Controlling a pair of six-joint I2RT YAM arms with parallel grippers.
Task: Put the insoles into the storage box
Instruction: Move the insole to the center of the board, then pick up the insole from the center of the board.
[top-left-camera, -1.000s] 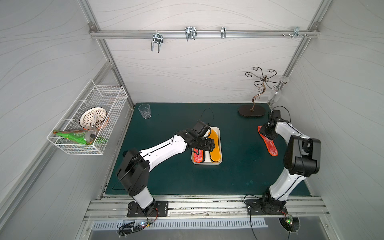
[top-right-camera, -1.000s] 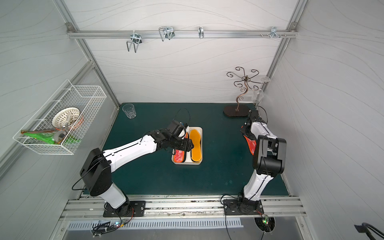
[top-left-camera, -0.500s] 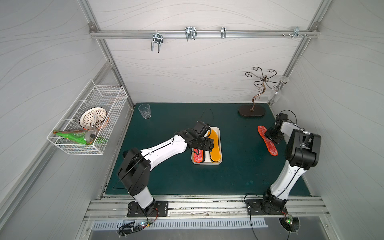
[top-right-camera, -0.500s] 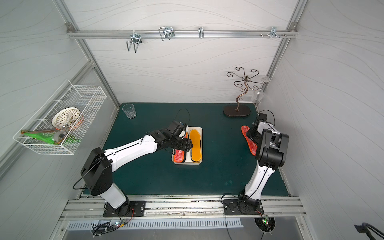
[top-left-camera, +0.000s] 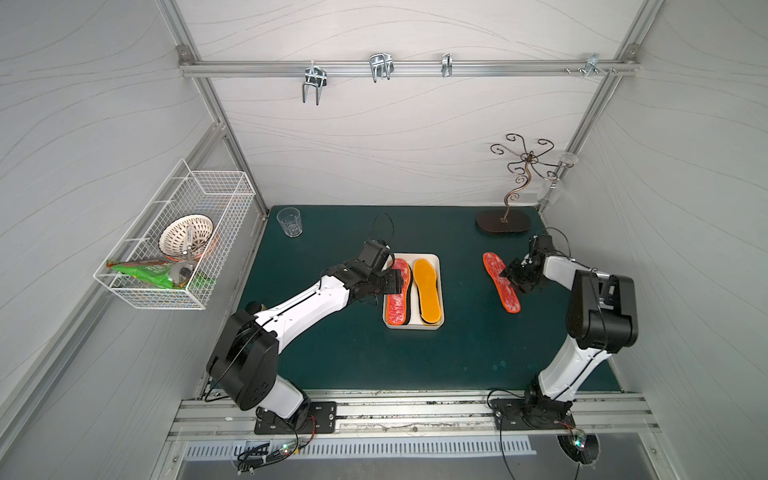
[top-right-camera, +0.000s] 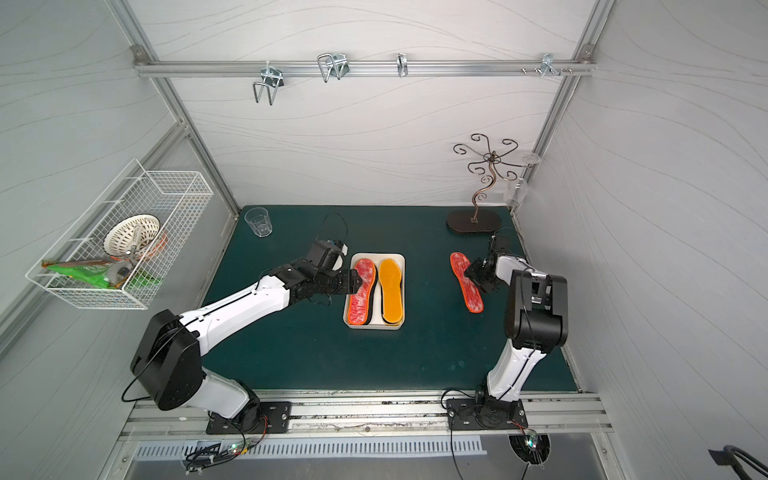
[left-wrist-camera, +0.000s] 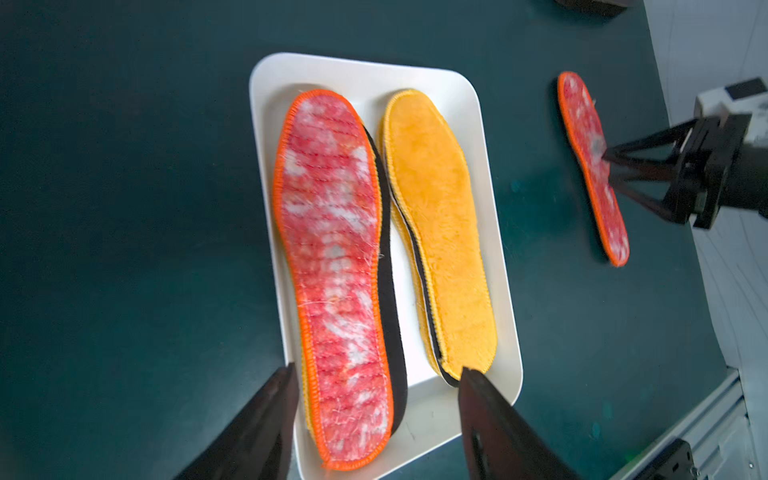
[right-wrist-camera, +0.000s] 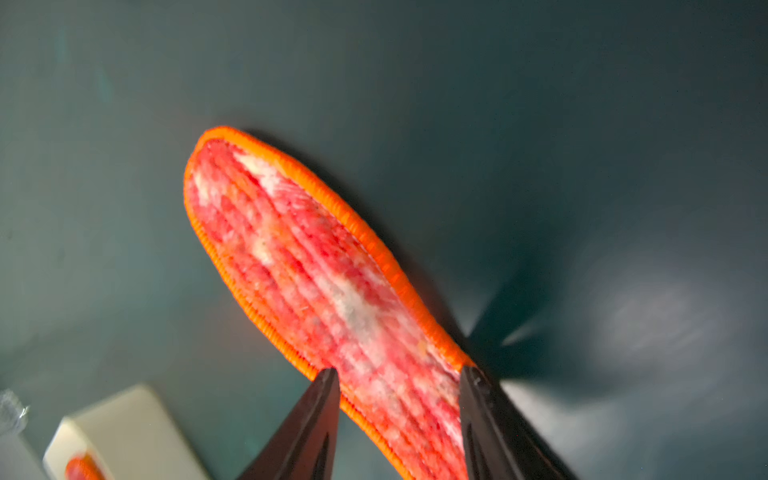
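Storage box (top-left-camera: 413, 326): boxed red insole (top-left-camera: 398, 305) and orange-yellow insole (top-left-camera: 428, 291) on top; layers beneath show only edges, number unclear.
Bench (top-left-camera: 353, 353): one loose red insole (top-left-camera: 500, 282), well apart from the box.
Left tool (left-wrist-camera: 377, 368): released, over the box.
Right tool (right-wrist-camera: 399, 369): released, straddling the loose red insole.

A dark green mat (top-left-camera: 353, 357) covers the tabletop. On it sit a white storage box (top-left-camera: 413, 326) near the middle and a red insole (top-left-camera: 498, 282) lying loose to its right. A clear glass (top-left-camera: 289, 221) stands far left and a wire stand (top-left-camera: 503, 222) far right.
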